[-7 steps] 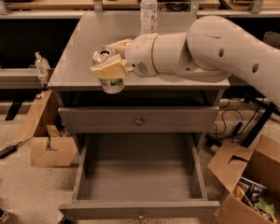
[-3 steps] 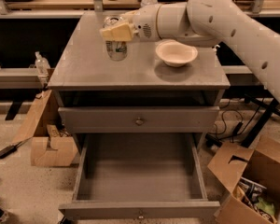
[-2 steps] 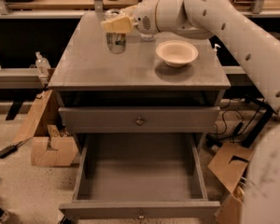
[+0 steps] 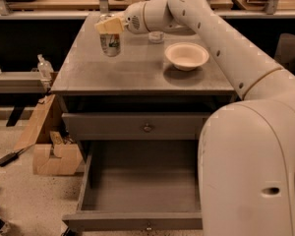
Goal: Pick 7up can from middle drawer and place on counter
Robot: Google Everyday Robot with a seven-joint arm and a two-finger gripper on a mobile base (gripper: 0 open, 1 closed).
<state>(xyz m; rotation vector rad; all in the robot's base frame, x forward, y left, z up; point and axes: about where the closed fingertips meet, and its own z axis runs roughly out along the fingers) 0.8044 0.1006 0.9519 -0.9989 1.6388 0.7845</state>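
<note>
The 7up can [image 4: 110, 43] is upright at the back left of the counter [image 4: 137, 75], held from the side. My gripper [image 4: 109, 26] is shut on the can's top, its beige fingers [image 4: 106, 25] wrapped around the rim. I cannot tell whether the can's base touches the counter or hangs just over it. The middle drawer [image 4: 142, 183] is pulled open below, and its grey floor shows nothing on it. My arm reaches in from the right and hides the drawer's right side.
A white bowl [image 4: 186, 55] sits on the counter's right half. A clear bottle [image 4: 156, 35] stands behind my wrist at the back. The closed top drawer [image 4: 147, 127] has a small knob. Cardboard boxes [image 4: 51, 154] lie on the floor to the left.
My gripper has carried the can from the counter's front edge back and to the left. My arm now fills the right foreground.
</note>
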